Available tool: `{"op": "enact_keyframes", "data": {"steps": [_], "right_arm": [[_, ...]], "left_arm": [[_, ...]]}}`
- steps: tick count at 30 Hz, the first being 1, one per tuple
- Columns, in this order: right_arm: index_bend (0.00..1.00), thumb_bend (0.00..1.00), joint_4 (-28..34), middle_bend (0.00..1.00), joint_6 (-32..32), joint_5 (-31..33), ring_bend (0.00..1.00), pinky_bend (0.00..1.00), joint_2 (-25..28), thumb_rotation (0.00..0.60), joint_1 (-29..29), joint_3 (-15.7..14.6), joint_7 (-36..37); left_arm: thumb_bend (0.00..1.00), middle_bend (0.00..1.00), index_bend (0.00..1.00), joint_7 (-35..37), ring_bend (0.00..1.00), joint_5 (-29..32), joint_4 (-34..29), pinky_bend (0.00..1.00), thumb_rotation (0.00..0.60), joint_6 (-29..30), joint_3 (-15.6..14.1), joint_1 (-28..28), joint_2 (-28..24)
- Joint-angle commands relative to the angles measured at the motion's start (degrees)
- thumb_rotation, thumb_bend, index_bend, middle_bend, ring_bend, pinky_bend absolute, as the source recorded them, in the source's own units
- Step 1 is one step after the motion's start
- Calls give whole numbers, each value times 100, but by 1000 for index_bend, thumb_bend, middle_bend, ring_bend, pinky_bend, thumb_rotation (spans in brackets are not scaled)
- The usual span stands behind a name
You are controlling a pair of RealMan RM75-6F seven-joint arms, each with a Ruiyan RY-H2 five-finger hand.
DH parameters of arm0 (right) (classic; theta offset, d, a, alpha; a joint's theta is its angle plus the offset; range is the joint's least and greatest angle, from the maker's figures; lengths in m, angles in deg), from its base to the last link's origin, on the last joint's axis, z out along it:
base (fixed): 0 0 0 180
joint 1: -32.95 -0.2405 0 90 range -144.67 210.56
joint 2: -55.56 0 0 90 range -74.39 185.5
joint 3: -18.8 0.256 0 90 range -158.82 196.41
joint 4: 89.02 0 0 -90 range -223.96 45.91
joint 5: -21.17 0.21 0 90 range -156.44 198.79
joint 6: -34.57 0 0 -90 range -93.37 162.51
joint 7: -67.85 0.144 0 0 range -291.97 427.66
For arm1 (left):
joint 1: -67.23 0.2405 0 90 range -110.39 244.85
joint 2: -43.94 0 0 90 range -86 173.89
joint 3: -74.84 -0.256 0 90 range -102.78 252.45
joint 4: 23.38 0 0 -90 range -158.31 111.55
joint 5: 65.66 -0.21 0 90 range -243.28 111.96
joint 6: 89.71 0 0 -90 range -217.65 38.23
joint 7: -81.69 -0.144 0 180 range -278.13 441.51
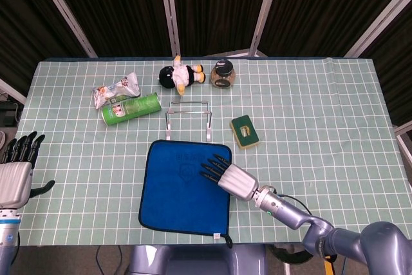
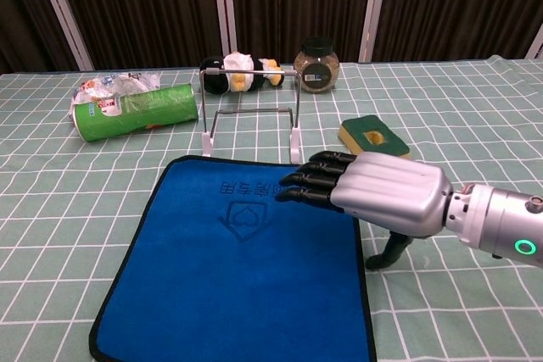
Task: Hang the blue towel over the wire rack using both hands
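Chest view shows the right hand (image 2: 373,194), silver-backed with black fingers, stretched flat and palm down over the right part of the blue square towel with black edging (image 2: 233,264); its fingers are straight and slightly apart, holding nothing, and the fingertips (image 2: 293,186) lie over the cloth near its far right corner. Whether they actually touch the fabric cannot be told. Its thumb points down beside the towel's right edge. The towel lies spread flat on the green checked tablecloth (image 2: 475,125), near the front edge. Just beyond its far edge stands the small wire rack with white feet (image 2: 251,116), upright and bare. To the right of the rack, near the hand, lies a green and yellow sponge (image 2: 373,136). Further back sit a black, white and yellow plush toy (image 2: 240,72) and a round glass jar with a dark lid (image 2: 316,64). To the left lie a green cylindrical can on its side (image 2: 136,111) and a crumpled white snack bag (image 2: 110,85). In the head view, the left hand (image 1: 16,172) hangs off the table's left edge, fingers extended, apart and empty.
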Motion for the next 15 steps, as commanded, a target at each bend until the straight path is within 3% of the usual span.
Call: {"op": "enact_keyframes", "data": {"steps": [1, 15], "right_arm": [[0, 0, 20, 0, -29, 39, 0, 0, -21, 600, -22, 27, 14], [0, 0, 204, 0, -127, 160, 0, 0, -2, 600, -71, -9, -41]], "left_arm": [[3, 0, 0, 6, 0, 10, 5, 0, 600, -10, 1, -6, 1], [1, 0, 0, 8, 0, 18, 12, 0, 600, -9, -5, -25, -2]]}}
